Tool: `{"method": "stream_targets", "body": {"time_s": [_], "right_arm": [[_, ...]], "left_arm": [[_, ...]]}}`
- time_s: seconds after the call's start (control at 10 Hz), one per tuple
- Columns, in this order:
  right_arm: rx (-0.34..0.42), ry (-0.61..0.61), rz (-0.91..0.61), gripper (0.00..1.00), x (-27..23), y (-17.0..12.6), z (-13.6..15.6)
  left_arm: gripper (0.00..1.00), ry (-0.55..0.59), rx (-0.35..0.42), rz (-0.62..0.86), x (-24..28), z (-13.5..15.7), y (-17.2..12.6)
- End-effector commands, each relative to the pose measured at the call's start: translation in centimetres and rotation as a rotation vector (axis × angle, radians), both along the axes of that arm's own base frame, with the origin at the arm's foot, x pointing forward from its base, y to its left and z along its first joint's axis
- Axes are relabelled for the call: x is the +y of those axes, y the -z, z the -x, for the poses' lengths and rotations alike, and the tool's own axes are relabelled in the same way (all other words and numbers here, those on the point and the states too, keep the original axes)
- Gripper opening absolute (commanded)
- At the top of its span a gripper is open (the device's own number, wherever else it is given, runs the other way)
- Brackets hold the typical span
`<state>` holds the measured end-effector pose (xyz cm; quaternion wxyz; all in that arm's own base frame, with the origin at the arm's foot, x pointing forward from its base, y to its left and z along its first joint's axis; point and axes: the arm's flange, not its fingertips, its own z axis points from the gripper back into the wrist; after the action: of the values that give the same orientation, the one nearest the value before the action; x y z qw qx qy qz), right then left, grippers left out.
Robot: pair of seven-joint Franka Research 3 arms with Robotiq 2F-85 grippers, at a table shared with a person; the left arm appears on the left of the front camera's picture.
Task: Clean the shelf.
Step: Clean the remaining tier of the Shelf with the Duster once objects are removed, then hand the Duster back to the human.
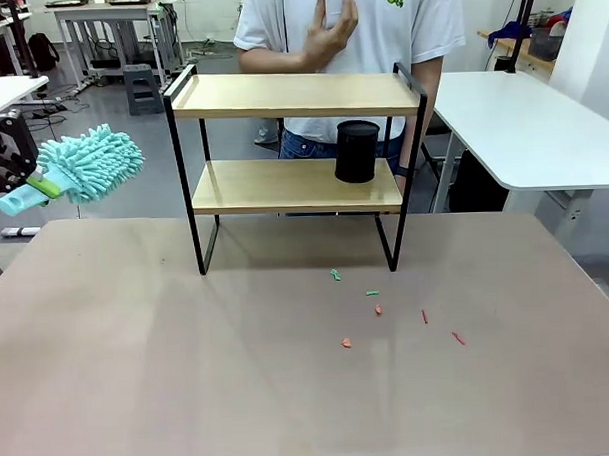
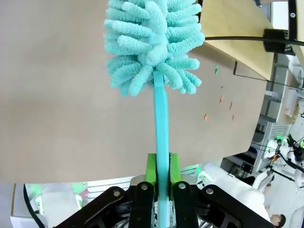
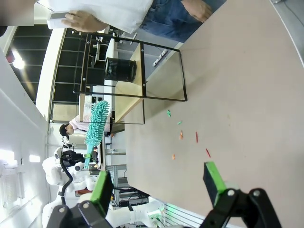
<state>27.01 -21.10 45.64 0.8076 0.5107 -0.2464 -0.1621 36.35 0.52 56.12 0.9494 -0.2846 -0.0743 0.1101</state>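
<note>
The shelf (image 1: 295, 94) stands mid-table, two light wooden boards in a thin black frame; it shows sideways in the right wrist view (image 3: 142, 97), and a corner of it (image 2: 237, 33) in the left wrist view. A black mesh cup (image 1: 357, 151) sits on its lower board. My left gripper (image 1: 41, 185) hovers off the table's left side, well left of the shelf, shut on the handle of a teal microfibre duster (image 1: 94, 163). The green pads (image 2: 151, 167) clamp the handle (image 2: 161, 128) below the fluffy head (image 2: 152, 42). My right gripper (image 3: 159, 183) is open above the table with nothing between its fingers.
Several small green, orange and red scraps (image 1: 377, 309) lie on the table in front of the shelf's right legs. A person stands behind the shelf with one hand (image 1: 328, 32) raised at chest height. A white table (image 1: 531, 120) stands at the back right.
</note>
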Motion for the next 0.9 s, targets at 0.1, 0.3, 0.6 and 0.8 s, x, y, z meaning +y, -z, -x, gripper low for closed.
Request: {"method": "stream_targets", "body": {"time_s": [0.1,0.3,0.6,0.8], "right_arm": [[-0.037,0.000,-0.005,1.00,0.02,-0.06,-0.18],[-0.037,0.000,-0.005,1.00,0.02,-0.06,-0.18],[-0.037,0.000,-0.005,1.00,0.02,-0.06,-0.18],[-0.037,0.000,-0.005,1.00,0.02,-0.06,-0.18]], "left_arm": [[0.12,-0.014,0.008,-0.016,-0.35,-0.07,0.90],[0.12,-0.014,0.008,-0.016,-0.35,-0.07,0.90],[0.12,-0.014,0.008,-0.016,-0.35,-0.07,0.90],[0.12,-0.014,0.008,-0.016,-0.35,-0.07,0.90]]}}
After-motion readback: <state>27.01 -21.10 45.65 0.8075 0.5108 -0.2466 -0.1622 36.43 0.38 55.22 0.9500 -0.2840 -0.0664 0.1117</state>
